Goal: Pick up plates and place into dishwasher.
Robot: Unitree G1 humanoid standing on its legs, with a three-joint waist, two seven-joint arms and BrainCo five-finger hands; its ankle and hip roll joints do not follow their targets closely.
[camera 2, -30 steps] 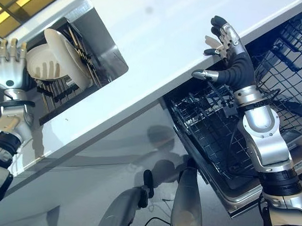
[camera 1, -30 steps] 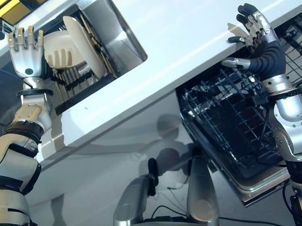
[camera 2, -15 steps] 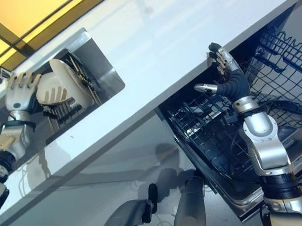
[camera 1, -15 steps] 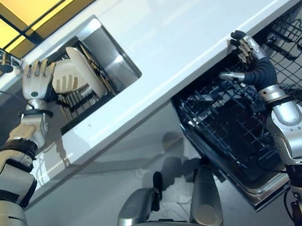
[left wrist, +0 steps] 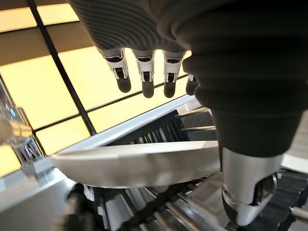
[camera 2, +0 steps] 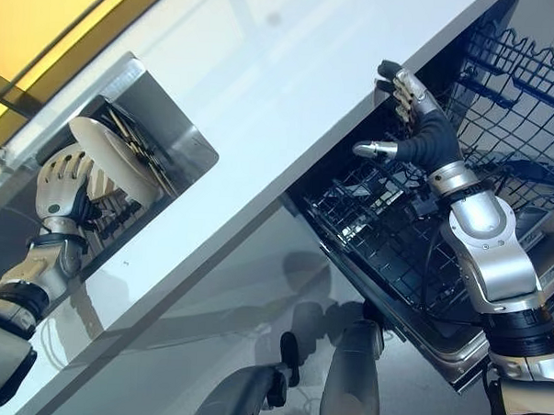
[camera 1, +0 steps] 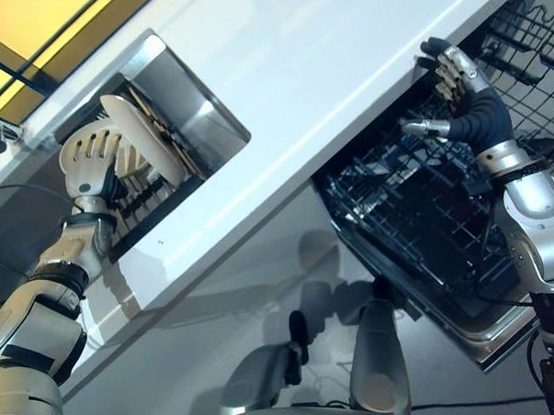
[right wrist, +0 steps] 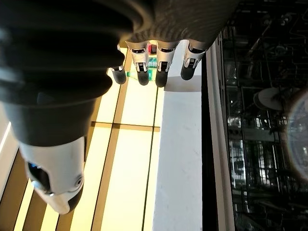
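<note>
Left hand (camera 1: 93, 155) fingers straight, above the plate (camera 1: 144, 139) standing in the sink rack (camera 1: 147, 194) — not grasped. Right hand (camera 1: 466, 96) relaxed at the counter (camera 1: 338, 72) edge. Risk: plate slips — no thumb hold.

Countertop (camera 1: 319, 90): smooth white slab, semi-gloss, carries soft reflections. Sink (camera 1: 193, 121) set into it: brushed stainless steel, satin sheen on the walls. Plate (camera 1: 142, 139) standing on edge in the sink: cream, smooth, looks glazed ceramic or hard plastic, can't tell which; rim reads glossy in the left wrist view. Rack under it (camera 1: 154, 188): dark bars, matt. Dishwasher basket (camera 1: 423, 223) at 3 o'clock: thin wire grid with dark coating, slight gloss. Upper basket (camera 2: 512, 98) at 1 o'clock: same wire, bluish coat. Dishwasher door edge (camera 1: 438, 306): bare metal, polished.
</note>
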